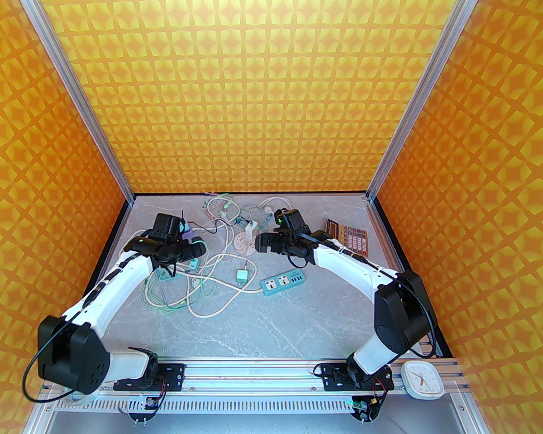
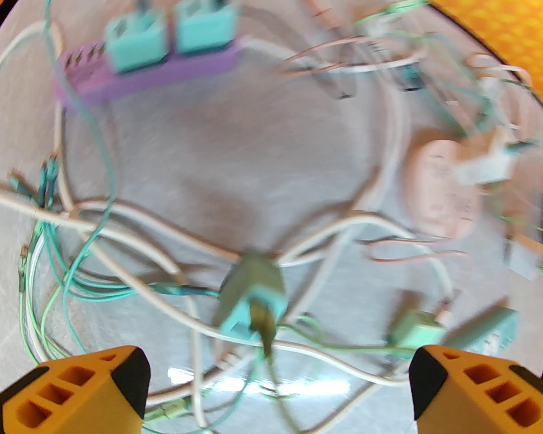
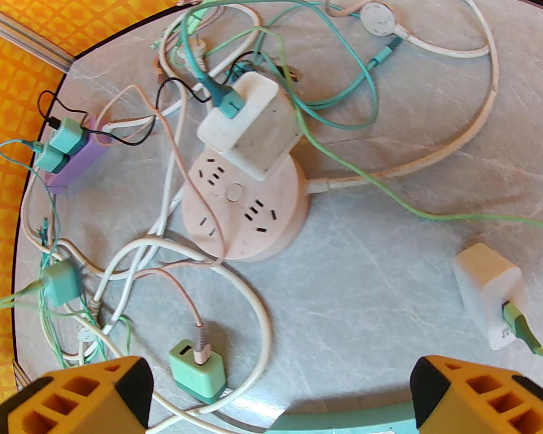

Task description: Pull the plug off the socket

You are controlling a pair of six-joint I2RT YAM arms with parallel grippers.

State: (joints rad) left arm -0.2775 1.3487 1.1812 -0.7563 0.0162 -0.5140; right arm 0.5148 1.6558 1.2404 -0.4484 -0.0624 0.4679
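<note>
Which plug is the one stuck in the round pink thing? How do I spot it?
On the grey table, find the round pink socket. The white plug stands on its far edge, with a teal cable in its top. The other white charger lies loose on the table, holding a green cable.

An orange-and-brown desk calculator (image 1: 349, 237) with rows of coloured keys is lying flat at the far right of the grey marble-patterned tabletop (image 1: 271, 328), close to the right wall. A teal rectangular plastic power strip (image 1: 283, 284) is resting near the middle of the surface, its socket faces turned up and a white cord trailing off its left end. A white rounded-square analogue clock (image 1: 421, 380) is sitting face up on the ribbed aluminium rail (image 1: 262, 371) at the near edge. Orange-and-yellow star-patterned walls (image 1: 253, 84) are enclosing three sides.
</note>
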